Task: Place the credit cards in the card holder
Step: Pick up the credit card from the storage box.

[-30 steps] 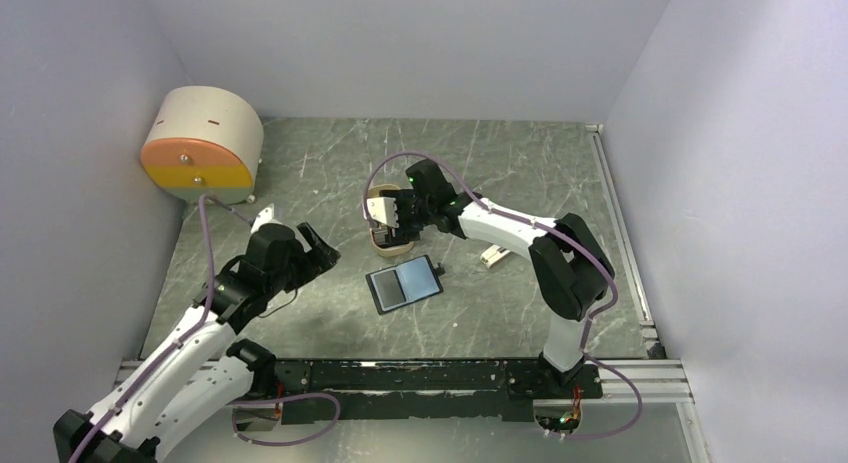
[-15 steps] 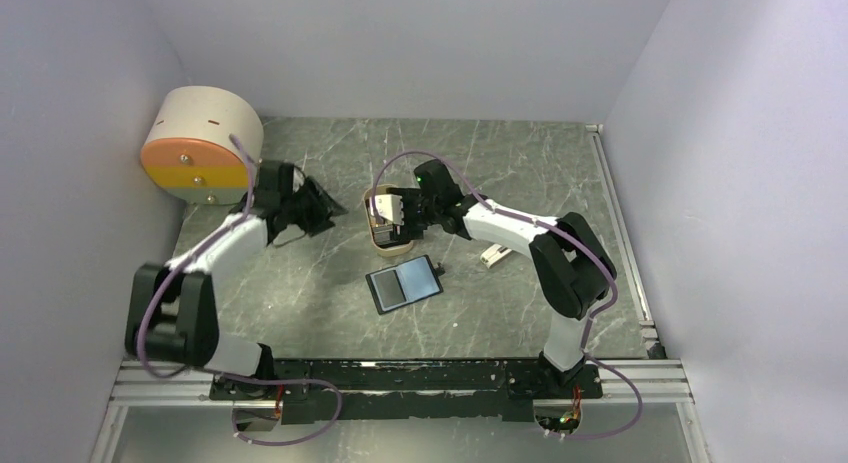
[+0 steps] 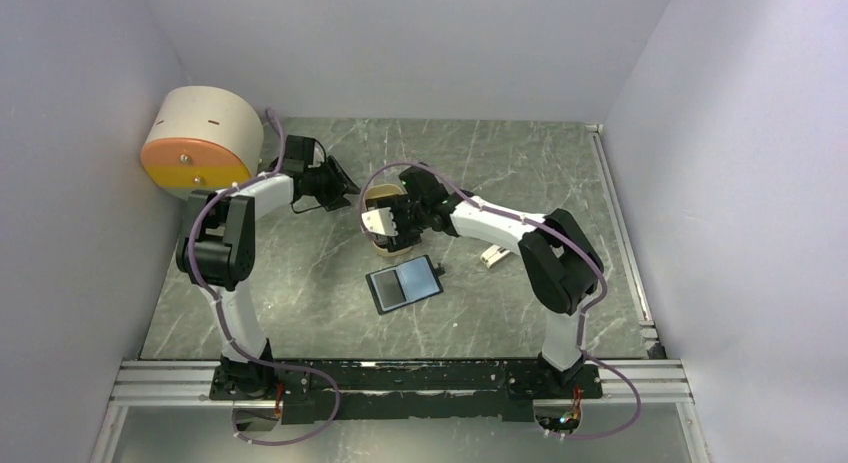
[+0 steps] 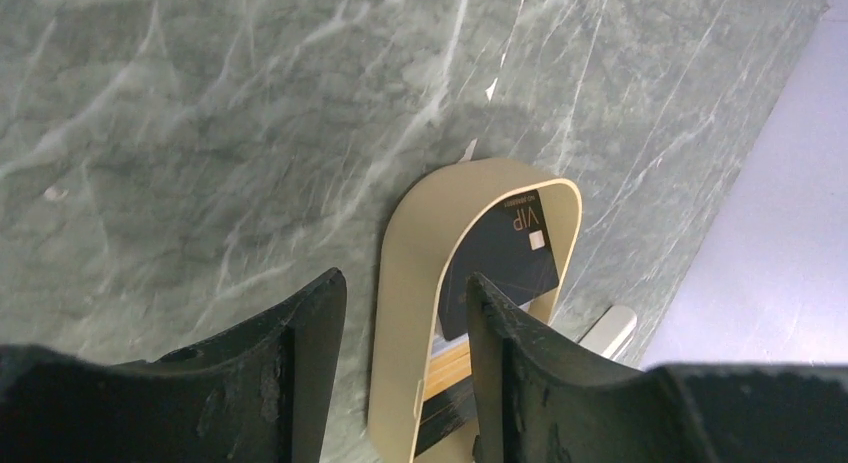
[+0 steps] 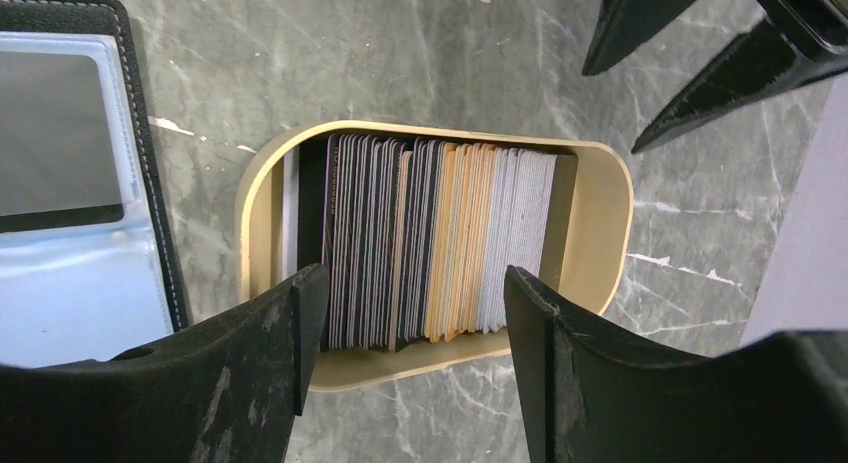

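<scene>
The credit cards (image 5: 430,238) stand on edge as a stack with dark, golden-yellow and whitish faces in a beige oblong tray (image 5: 600,223). My right gripper (image 5: 415,283) is open just above the stack, one finger at each side, holding nothing. In the top view it (image 3: 378,223) hovers over the tray (image 3: 392,248). The card holder (image 3: 403,283) lies open on the table in front of the tray, and its blue-grey pocket shows in the right wrist view (image 5: 70,183). My left gripper (image 3: 343,188) is open and empty, left of the tray. Its view shows a dark card (image 4: 510,258).
A big beige-and-orange round box (image 3: 200,143) stands at the back left. A small beige piece (image 3: 492,255) lies right of the tray and also shows in the left wrist view (image 4: 610,333). Walls close in the table on three sides.
The left arm has swung from the near left out to the back, and its gripper now points at the tray. The right gripper has barely moved over the tray.
</scene>
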